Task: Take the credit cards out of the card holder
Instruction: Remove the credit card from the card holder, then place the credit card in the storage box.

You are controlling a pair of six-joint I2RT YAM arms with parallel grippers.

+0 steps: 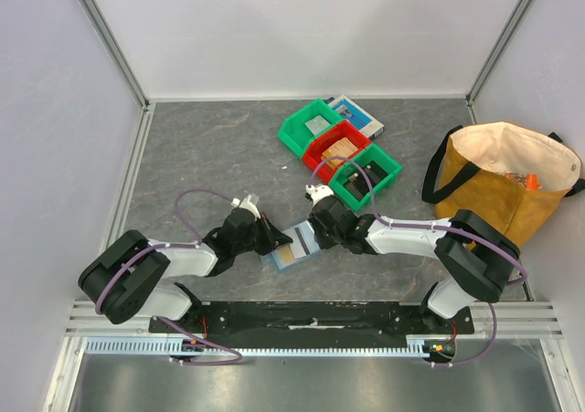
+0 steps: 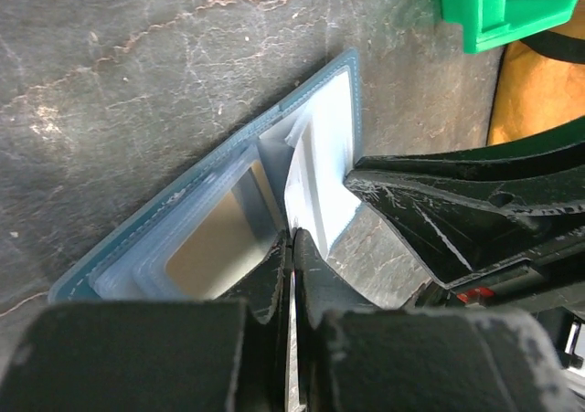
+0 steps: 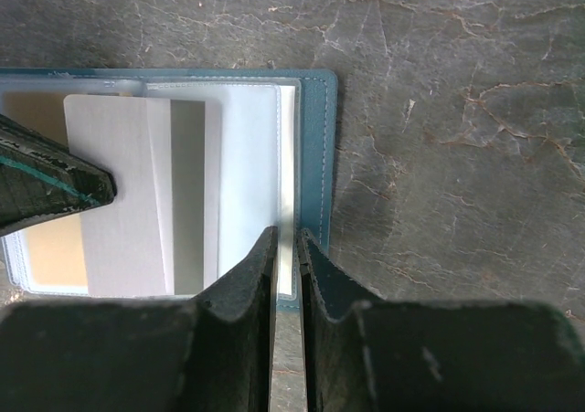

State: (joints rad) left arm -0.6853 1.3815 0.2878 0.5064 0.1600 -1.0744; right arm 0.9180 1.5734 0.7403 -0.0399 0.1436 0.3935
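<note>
Card holder point(image 3: 315, 156), slate-blue, lying open, pale grey card point(image 3: 119, 202) showing

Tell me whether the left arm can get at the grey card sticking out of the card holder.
Likely yes: the left tool seems shut on the grey card, and the right tool pinches the card holder at its other side, clear of that card.
</note>
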